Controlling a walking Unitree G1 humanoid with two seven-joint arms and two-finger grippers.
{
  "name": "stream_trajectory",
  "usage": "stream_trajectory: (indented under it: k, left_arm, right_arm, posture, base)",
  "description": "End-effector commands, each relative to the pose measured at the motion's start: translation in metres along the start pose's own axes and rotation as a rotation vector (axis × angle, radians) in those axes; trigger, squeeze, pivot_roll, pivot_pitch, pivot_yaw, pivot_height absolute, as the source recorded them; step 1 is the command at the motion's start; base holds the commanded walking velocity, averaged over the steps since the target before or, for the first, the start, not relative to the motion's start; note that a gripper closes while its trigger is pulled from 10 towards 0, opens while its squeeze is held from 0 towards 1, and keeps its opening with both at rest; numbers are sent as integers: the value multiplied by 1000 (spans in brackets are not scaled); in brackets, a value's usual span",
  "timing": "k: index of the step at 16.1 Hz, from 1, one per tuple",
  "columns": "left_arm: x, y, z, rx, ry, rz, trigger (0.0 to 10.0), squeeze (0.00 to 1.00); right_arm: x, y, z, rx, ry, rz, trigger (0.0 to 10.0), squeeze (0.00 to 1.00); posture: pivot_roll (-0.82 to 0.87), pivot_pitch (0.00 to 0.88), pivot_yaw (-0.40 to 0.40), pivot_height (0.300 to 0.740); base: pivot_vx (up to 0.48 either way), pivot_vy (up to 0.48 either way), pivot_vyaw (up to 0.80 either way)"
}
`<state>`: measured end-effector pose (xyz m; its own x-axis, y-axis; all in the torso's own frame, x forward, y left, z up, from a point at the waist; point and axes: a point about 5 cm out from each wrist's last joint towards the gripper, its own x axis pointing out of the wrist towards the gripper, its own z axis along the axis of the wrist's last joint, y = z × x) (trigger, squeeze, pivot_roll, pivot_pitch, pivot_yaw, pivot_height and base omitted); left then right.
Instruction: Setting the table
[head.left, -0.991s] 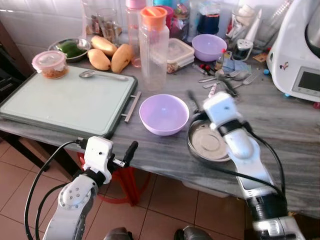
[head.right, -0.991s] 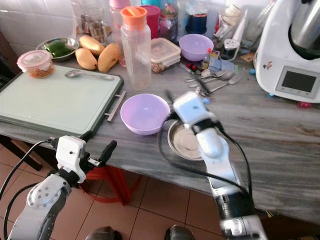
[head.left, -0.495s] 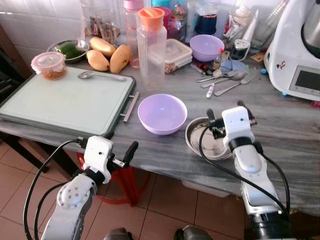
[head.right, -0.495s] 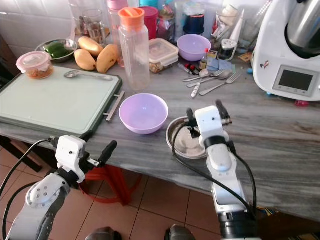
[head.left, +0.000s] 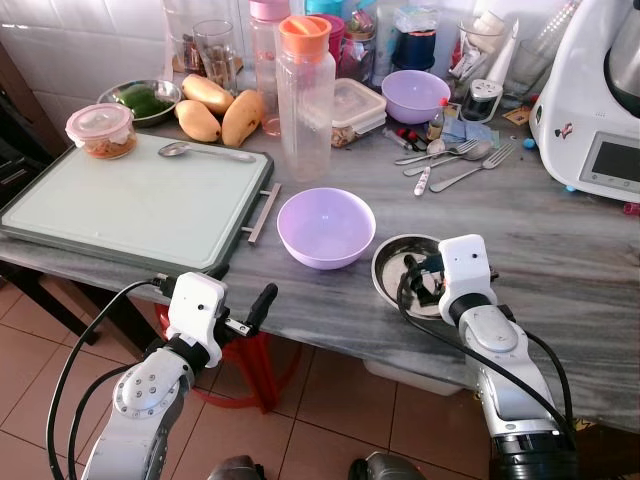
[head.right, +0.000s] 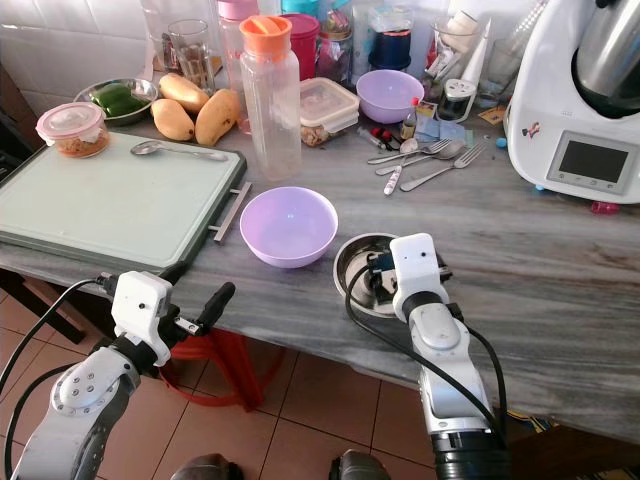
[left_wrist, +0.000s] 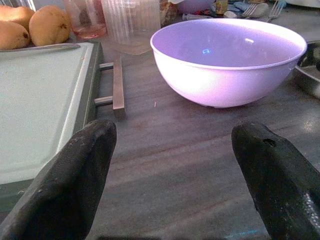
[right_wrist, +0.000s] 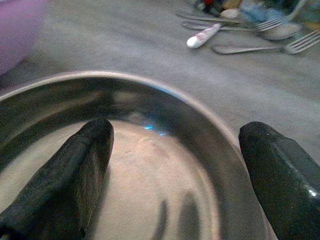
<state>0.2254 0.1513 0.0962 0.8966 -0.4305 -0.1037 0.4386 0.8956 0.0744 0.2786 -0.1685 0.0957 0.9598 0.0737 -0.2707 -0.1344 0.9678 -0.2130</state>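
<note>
A shallow steel bowl (head.left: 392, 258) sits near the front edge of the grey stone table (head.left: 560, 250), right of an empty purple bowl (head.left: 326, 226). My right gripper (head.left: 424, 281) is down at the steel bowl and open. One of the fingers (right_wrist: 65, 185) is inside the bowl and the other stands beyond its rim (right_wrist: 220, 130); nothing is held. My left gripper (head.left: 255, 308) hangs open above the table's front edge, facing the purple bowl (left_wrist: 225, 60). A spoon (head.left: 205, 151) lies on the pale green tray (head.left: 120, 205) at the left.
Forks and spoons (head.left: 455, 155) lie behind the steel bowl. At the back stand a tall orange-capped bottle (head.left: 306, 95), a second purple bowl (head.left: 416, 95), mangoes (head.left: 220, 110), jars and a lidded food tub (head.left: 100, 130). A white kitchen appliance (head.left: 600, 100) stands at the right.
My right arm has drawn back from reaching across the steel bowl and lowered, so its fingers now sit at the bowl. The left arm has not moved.
</note>
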Motion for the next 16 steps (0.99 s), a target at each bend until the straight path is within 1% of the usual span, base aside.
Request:
stream_trajectory:
  k: [1,4,5,7,12,13,16]
  left_arm:
    - [-1,-1,-2,1,12,-4,10000,0]
    - [-1,-2,-2,0,16,-9,10000,0]
    - [-1,-2,-2,0,17,-9,10000,0]
    - [0,-2,-3,0,20,-13,10000,0]
    - [0,-3,-3,1,23,-19,10000,0]
    - [0,-3,-3,2,23,-20,10000,0]
    - [1,-3,-3,2,21,-20,10000,0]
  right_arm:
    - [-2,3,2,15,7,25,10000,0]
    - [-4,12,-3,70,65,104,10000,0]
    - [-5,13,-2,72,66,106,10000,0]
    - [-6,18,-4,96,107,150,10000,0]
    - [-8,22,-5,139,142,187,10000,0]
    - [-9,24,-3,140,142,206,10000,0]
    - [-9,25,-4,143,148,215,10000,0]
  posture:
    - [53,8,12,740]
    - [53,9,11,740]
    - [53,9,11,740]
    - [52,8,10,740]
    - [52,6,9,740]
    - [52,5,7,740]
    - [52,3,6,740]
  base:
    - [0,0,0]
    - [0,0,0]
    - [0,0,0]
    - [0,0,0]
    - [0,0,0]
    - [0,0,0]
    - [0,0,0]
